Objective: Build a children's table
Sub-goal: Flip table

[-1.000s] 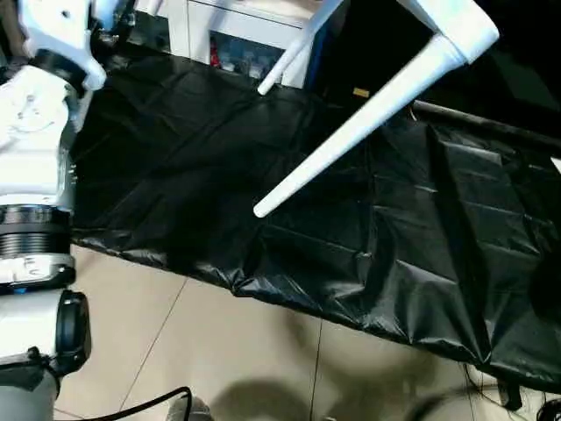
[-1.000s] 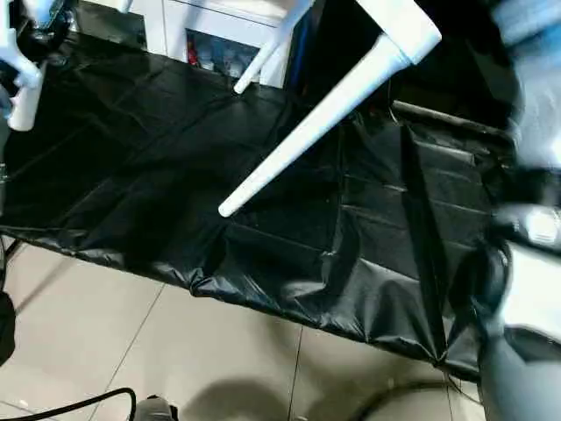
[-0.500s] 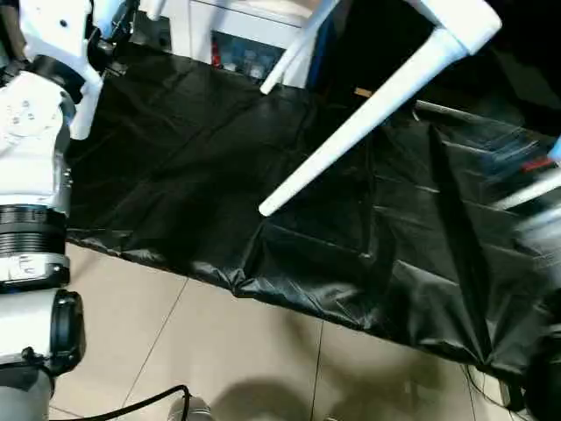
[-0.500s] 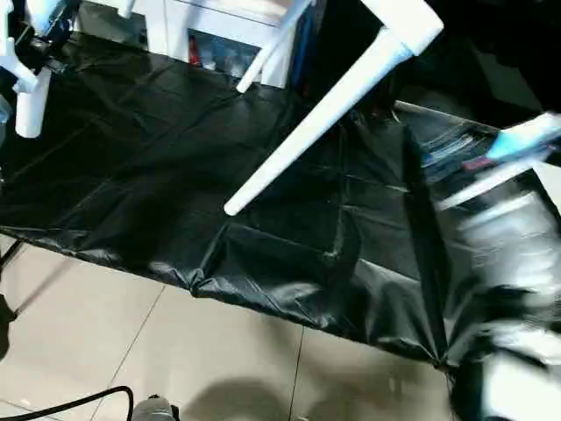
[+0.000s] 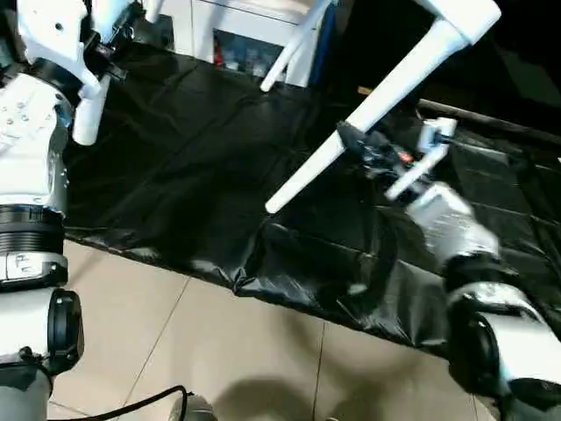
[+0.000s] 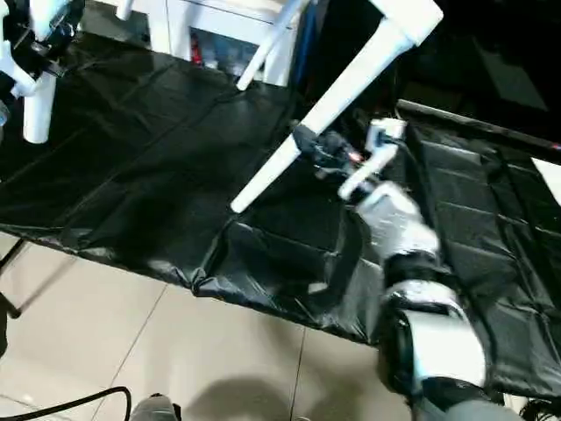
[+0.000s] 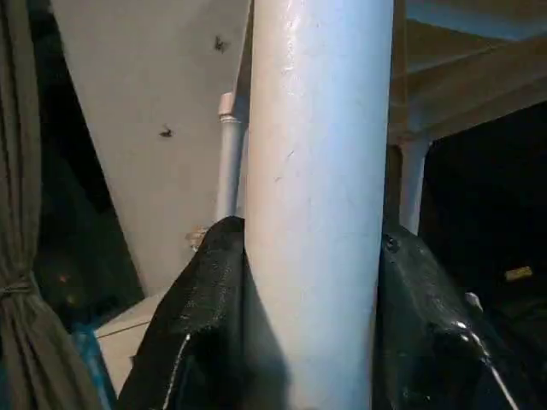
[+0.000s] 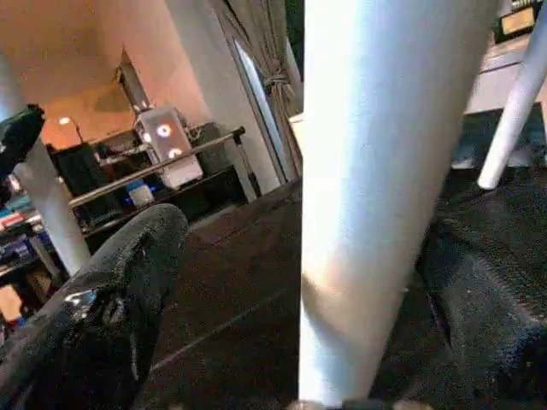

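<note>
Left end effector clamps one table leg, steadying the raised children's table. Right end effector, fingers spread, straddles another leg above the black-covered worktop, apparently positioned for grasping.

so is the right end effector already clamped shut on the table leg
No, the right end effector stands open, its fingers spread well clear on either side of the table leg.

The robot's left arm rises at the left edge, its left gripper clamped with black fingers pressed against both sides of a white tube leg. The right arm reaches forward across the scene, the right gripper spread wide, fingers straddling another leg.
</note>
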Tool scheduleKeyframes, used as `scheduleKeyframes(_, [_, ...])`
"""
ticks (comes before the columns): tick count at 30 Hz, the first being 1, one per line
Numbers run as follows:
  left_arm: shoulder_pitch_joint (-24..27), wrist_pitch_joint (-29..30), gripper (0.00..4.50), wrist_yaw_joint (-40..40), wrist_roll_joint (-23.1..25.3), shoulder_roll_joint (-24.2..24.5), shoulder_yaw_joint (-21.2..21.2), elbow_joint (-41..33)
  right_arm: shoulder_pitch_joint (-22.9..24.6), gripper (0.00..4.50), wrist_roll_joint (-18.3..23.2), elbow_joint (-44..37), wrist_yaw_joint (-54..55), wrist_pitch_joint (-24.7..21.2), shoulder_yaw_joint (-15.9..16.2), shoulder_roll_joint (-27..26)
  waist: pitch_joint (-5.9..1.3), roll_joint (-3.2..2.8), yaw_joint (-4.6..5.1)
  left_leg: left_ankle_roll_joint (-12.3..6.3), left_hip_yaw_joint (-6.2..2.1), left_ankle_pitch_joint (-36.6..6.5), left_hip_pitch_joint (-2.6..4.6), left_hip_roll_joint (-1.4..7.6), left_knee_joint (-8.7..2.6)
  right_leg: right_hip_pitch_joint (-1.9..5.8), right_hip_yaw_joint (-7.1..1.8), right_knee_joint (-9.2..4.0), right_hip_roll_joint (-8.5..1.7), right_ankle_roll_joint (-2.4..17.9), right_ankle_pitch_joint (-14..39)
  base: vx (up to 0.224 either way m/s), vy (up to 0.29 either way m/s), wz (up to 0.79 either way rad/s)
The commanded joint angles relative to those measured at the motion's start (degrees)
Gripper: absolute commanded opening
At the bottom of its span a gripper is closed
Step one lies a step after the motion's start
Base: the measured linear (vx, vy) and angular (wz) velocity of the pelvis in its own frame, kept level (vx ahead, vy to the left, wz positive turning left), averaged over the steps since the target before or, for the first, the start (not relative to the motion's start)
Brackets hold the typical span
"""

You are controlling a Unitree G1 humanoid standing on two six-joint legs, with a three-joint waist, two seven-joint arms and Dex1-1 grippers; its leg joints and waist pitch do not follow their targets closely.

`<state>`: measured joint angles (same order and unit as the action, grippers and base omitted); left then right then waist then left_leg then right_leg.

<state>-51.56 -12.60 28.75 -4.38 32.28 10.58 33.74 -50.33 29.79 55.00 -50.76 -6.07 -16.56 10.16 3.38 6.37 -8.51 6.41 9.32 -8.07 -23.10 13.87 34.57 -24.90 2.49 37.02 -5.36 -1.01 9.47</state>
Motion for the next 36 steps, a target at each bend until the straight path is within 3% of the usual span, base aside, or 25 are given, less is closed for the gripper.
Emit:
scheduleKeyframes(1, [1.5, 1.0, 1.73, 3.2, 0.1, -2.3, -3.1, -0.9, -1.8, 4.50, -1.2, 1.1, 0.5, 1.7, 0.5, 0.0, -4.61, -2.65, 0.42, 5.34, 0.89, -22.1, 2.19, -0.99, -4.36, 2.27, -0.67, -3.72, -1.41, 11.7, 11.4, 0.000, 0.000, 0.00])
scheduleKeyframes(5, [2.1, 1.3, 1.73, 3.5, 0.1, -2.8, -3.6, -0.6, -4.1, 4.50, -0.3, 3.5, -1.6, 3.0, -1.3, 0.0, -4.53, -2.83, 0.40, 5.14, 0.86, -23.2, 2.24, -1.01, -4.42, 2.31, -0.73, -3.87, -1.39, 11.3, 12.8, 0.000, 0.000, 0.00])
scheduleKeyframes(9, [2.5, 1.4, 1.73, 4.1, 0.4, -3.6, -4.7, 1.0, -3.0, 4.50, 2.3, -1.8, -8.5, -0.1, -0.9, -0.4, -4.50, -2.71, 0.38, 4.52, 0.84, -23.3, 2.13, -1.03, -4.40, 2.50, -0.74, -3.95, -1.31, 11.2, 12.7, 0.000, 0.000, 0.00])
scheduleKeyframes(13, [3.0, 1.5, 1.72, 4.1, 1.1, -4.3, -5.5, 2.1, 0.1, 4.50, 2.7, -8.2, -10.8, -2.1, 1.2, -0.1, -4.42, -2.60, 0.10, 3.90, 0.91, -20.5, 2.08, -0.99, -4.46, 2.65, -0.75, -3.81, -1.24, 11.1, 10.4, 0.000, 0.000, 0.00])
scheduleKeyframes(16, [3.4, 0.2, 1.72, 3.6, 2.5, -5.3, -6.5, 5.7, 5.8, 4.50, 3.9, -19.0, -10.3, -5.0, 2.8, 1.4, -4.27, -2.35, -0.15, 3.67, 1.01, -19.7, 2.11, -1.12, -4.48, 2.71, -0.81, -4.08, -1.15, 10.6, 10.6, 0.000, 0.000, 0.00])
scheduleKeyframes(22, [3.6, -1.5, 1.72, 1.1, 5.0, -5.7, -7.3, 11.6, 12.9, 4.50, 4.1, -30.7, -7.8, -8.7, 3.8, 1.6, -4.04, -2.93, -0.31, 4.01, 0.82, -23.0, 2.35, -1.08, -4.80, 2.36, -0.89, -4.69, -1.14, 8.9, 13.9, 0.000, 0.000, 0.00])
scheduleKeyframes(26, [4.8, -3.5, 1.72, -1.9, 6.6, -5.3, -7.0, 17.0, 16.8, 4.50, 4.4, -37.3, -5.5, -11.2, 6.1, -0.1, -4.05, -2.83, 0.62, 4.45, 0.48, -25.2, 2.20, -1.14, -5.06, 2.37, -0.83, -5.02, -1.30, 8.0, 16.5, 0.000, 0.000, 0.00])
scheduleKeyframes(30, [5.8, -3.7, 1.72, -3.8, 7.5, -4.7, -6.7, 18.8, 19.2, 4.50, 1.7, -38.3, -3.9, -10.2, 8.6, -1.8, -3.97, -2.61, 1.19, 4.50, 0.48, -26.4, 2.45, -0.98, -5.06, 1.94, -0.85, -5.34, -1.39, 8.0, 18.3, 0.000, 0.000, 0.00])
scheduleKeyframes(31, [5.8, -3.7, 2.07, -3.8, 7.5, -4.7, -6.7, 18.8, 19.2, 4.50, 1.7, -38.3, -3.9, -10.2, 8.6, -1.8, -3.84, -2.68, 1.26, 4.60, 0.41, -26.8, 2.38, -0.99, -5.12, 1.90, -0.85, -5.35, -1.40, 7.9, 18.8, 0.000, 0.000, 0.00])
scheduleKeyframes(32, [6.6, -3.3, 2.07, -3.4, 6.6, -4.6, -5.8, 18.6, 19.4, 4.50, 0.6, -37.0, -3.2, -9.4, 8.9, -2.1, -3.88, -2.30, 1.42, 4.72, 0.37, -27.4, 2.32, -0.99, -5.14, 1.93, -0.84, -5.42, -1.49, 7.6, 20.3, 0.000, 0.000, 0.00])
scheduleKeyframes(34, [6.8, -3.3, 2.42, -2.9, 5.8, -4.6, -5.3, 18.7, 19.7, 4.50, 0.2, -36.9, -2.6, -9.3, 9.0, -2.2, -3.78, -2.44, 1.58, 4.75, 0.29, -27.9, 2.32, -1.02, -5.23, 1.86, -0.85, -5.65, -1.54, 7.2, 21.6, 0.000, 0.000, 0.00])
scheduleKeyframes(36, [7.9, -3.6, 2.52, -2.4, 5.2, -4.2, -4.8, 18.3, 20.0, 4.50, -1.5, -35.7, -1.5, -7.7, 9.3, -2.4, -3.76, -1.96, 2.09, 4.59, 0.28, -28.0, 2.28, -0.91, -5.23, 1.77, -0.87, -5.76, -1.59, 6.7, 22.4, 0.000, 0.000, 0.00])
